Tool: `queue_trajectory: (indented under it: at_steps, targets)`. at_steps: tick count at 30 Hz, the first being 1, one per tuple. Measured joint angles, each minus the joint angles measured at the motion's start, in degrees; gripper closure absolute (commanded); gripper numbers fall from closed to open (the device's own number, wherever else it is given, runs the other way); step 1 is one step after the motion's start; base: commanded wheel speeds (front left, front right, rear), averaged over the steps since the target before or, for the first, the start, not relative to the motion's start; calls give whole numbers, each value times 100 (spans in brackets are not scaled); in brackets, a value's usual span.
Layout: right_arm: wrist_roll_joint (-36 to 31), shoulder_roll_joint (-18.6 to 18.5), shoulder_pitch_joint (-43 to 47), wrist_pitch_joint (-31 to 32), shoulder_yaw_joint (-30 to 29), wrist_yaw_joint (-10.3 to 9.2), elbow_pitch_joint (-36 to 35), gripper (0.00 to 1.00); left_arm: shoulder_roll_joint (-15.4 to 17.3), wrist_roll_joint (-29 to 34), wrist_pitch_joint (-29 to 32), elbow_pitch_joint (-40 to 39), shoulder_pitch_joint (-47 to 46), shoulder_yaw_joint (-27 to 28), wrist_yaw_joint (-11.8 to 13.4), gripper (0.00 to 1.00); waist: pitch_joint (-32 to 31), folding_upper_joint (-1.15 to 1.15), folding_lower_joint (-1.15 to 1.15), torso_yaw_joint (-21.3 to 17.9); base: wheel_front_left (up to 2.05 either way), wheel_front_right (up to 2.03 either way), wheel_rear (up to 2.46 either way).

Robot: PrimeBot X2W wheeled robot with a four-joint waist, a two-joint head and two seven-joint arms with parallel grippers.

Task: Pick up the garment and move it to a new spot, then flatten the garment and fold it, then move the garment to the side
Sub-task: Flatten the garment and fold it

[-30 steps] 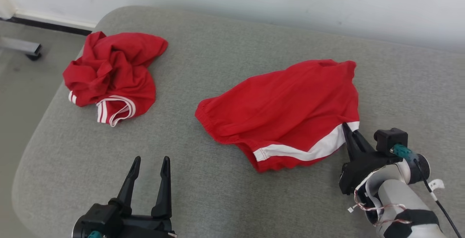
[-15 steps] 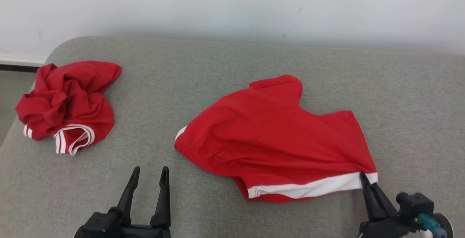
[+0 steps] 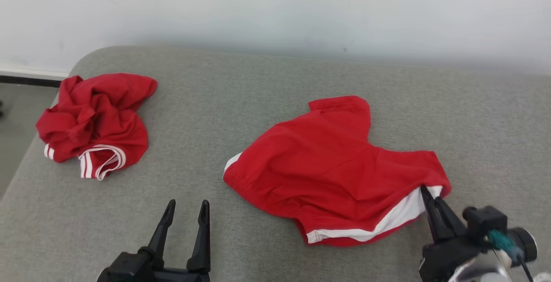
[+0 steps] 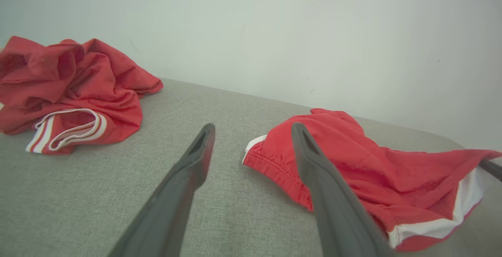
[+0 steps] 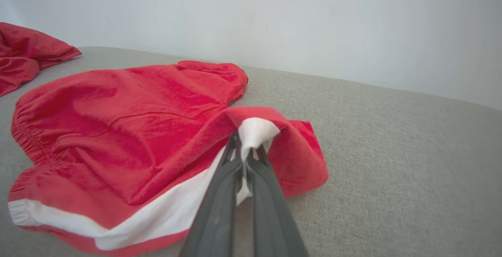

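On the grey cushion (image 3: 258, 101), one spread garment (image 3: 327, 165), one crumpled garment (image 3: 97, 118).

Red shorts (image 3: 335, 165): thin smooth cloth, slight sheen, faintly fuzzy close up in right wrist view; white cloth band at hem, gathered elastic waistband. Crumpled red garment (image 3: 94, 118): similar cloth, matt, heavily creased, white striped trim. Grey cushion (image 3: 241, 101): coarse woven upholstery, matt, flecked. Left gripper (image 3: 188, 204) and right gripper (image 3: 426, 191): dark matt plastic by the look, smooth. Wall (image 3: 275, 6): painted, matt, few scuff marks.
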Motion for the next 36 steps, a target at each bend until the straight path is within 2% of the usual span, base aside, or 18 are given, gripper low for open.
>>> queue_trajectory:
  at_steps: [7,12,14,15,19,25,30,36]
  targets:
    - [-51,-25,-1020,25,289,0,1224,100,0,-57,0,49,-34,-154,5,0,41,0,1,416,0,0,0]
    - [-32,-4,-1770,-213,564,0,2307,100,0,-112,0,54,-38,-253,32,0,99,0,1,699,0,0,0]
    - [-7,26,-2014,-271,670,0,2750,58,0,-119,0,54,-38,-267,47,0,130,0,1,778,0,0,0]
    - [15,44,-2101,-305,719,0,2953,0,0,-122,0,55,-40,-274,47,0,145,0,1,809,0,0,0]
    - [127,101,-2333,-654,901,0,3411,0,0,-160,0,52,-40,-275,79,0,183,0,1,829,0,0,0]
    - [319,83,-2311,-882,996,0,3371,0,0,-148,0,36,-30,-182,100,0,153,0,1,653,0,0,0]
    - [495,-12,-1946,-911,955,0,2624,0,0,-27,0,23,-1,-23,90,0,78,0,1,351,0,0,0]
    - [505,-110,-1211,-926,575,0,1521,0,-1,49,0,-18,12,165,59,0,7,0,1,-48,0,0,0]
